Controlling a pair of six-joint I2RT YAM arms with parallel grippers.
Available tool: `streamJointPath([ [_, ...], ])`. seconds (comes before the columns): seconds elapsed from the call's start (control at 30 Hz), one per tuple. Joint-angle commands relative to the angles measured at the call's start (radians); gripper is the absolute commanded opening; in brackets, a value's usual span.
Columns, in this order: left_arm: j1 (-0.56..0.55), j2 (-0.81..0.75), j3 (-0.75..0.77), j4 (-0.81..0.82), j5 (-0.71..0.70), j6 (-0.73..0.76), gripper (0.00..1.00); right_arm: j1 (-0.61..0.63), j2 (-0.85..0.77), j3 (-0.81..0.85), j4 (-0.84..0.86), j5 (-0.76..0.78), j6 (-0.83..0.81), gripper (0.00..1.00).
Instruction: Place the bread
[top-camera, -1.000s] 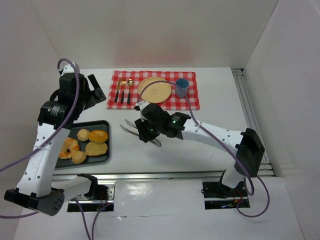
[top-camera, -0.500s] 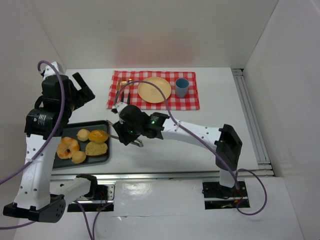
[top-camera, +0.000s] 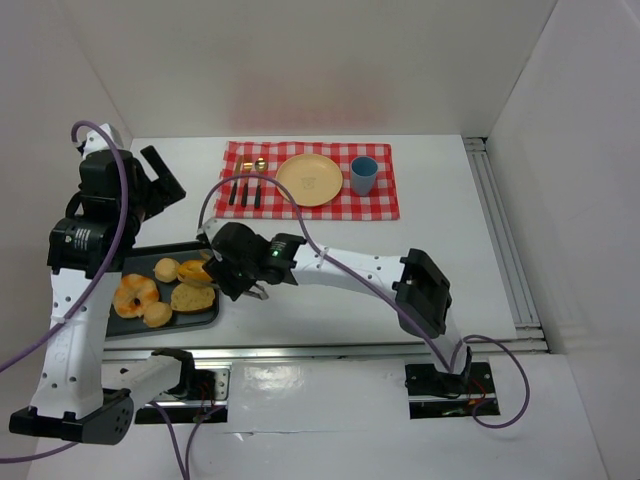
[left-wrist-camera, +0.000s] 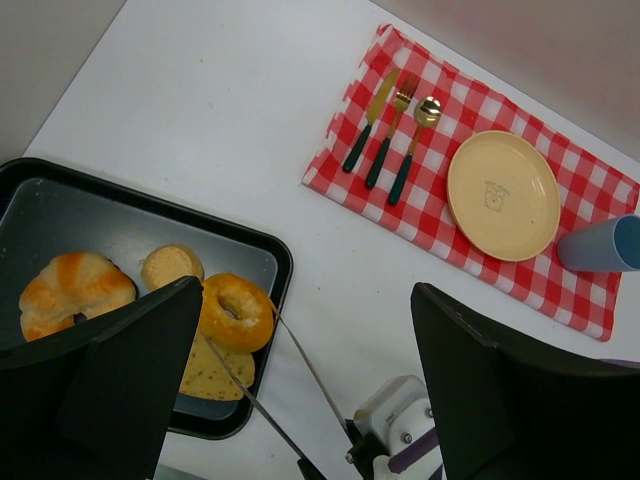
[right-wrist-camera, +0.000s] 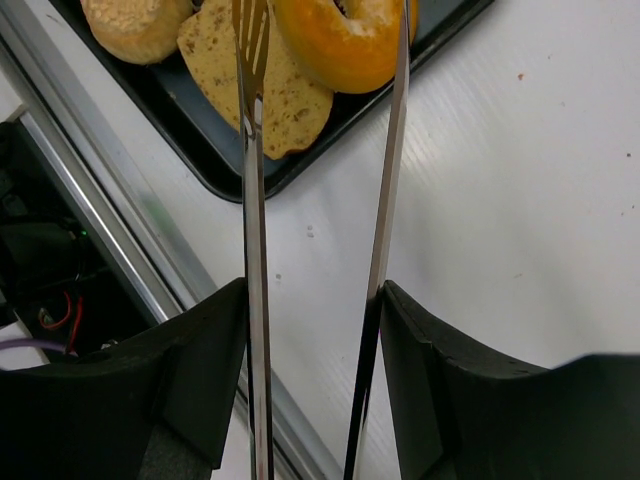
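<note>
Several breads lie on a dark tray (top-camera: 141, 262): an orange bagel (top-camera: 197, 271), a flat seeded slice (top-camera: 192, 298), small rolls and a glazed ring (top-camera: 135, 295). My right gripper (top-camera: 238, 282) is part open on metal tongs (right-wrist-camera: 250, 200). The tong blades are spread to either side of the bagel (right-wrist-camera: 345, 35) at the tray's right edge and are not closed on it. My left gripper (top-camera: 150, 185) hangs open and empty above the tray's far side. From the left wrist I see the bagel (left-wrist-camera: 235, 311) and the tongs (left-wrist-camera: 300, 370) below.
A red checked placemat (top-camera: 380, 205) at the back holds a yellow plate (top-camera: 309, 180), a blue cup (top-camera: 363, 175) and three pieces of cutlery (top-camera: 245, 188). The tray's raised rim (right-wrist-camera: 290, 170) lies under the tongs. A metal rail runs along the near table edge.
My right arm has swung left from the table's middle to the tray, and the tongs have spread wider around the bagel. The left arm drew back to the left and up.
</note>
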Motion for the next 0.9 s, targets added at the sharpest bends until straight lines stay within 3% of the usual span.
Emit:
streamJointPath([
  [0.0, 0.009, -0.019, 0.018, 0.013, 0.008, 0.031, 0.99, 0.005, 0.028, 0.086, -0.019, 0.02, -0.03, 0.6],
  [0.53, 0.037, -0.037, 0.0, 0.013, 0.017, 0.031, 0.99, 0.014, 0.101, 0.132, -0.056, -0.01, -0.041, 0.6],
  [0.63, 0.037, -0.037, 0.0, 0.013, 0.026, 0.031, 0.99, 0.014, 0.11, 0.132, -0.065, -0.01, -0.041, 0.54],
  [0.67, 0.037, -0.037, 0.0, 0.013, 0.026, 0.031, 0.99, 0.014, 0.11, 0.132, -0.065, -0.01, -0.041, 0.45],
  [0.87, 0.037, -0.037, 0.0, 0.022, 0.026, 0.031, 0.99, 0.014, 0.101, 0.151, -0.092, -0.019, -0.05, 0.28],
])
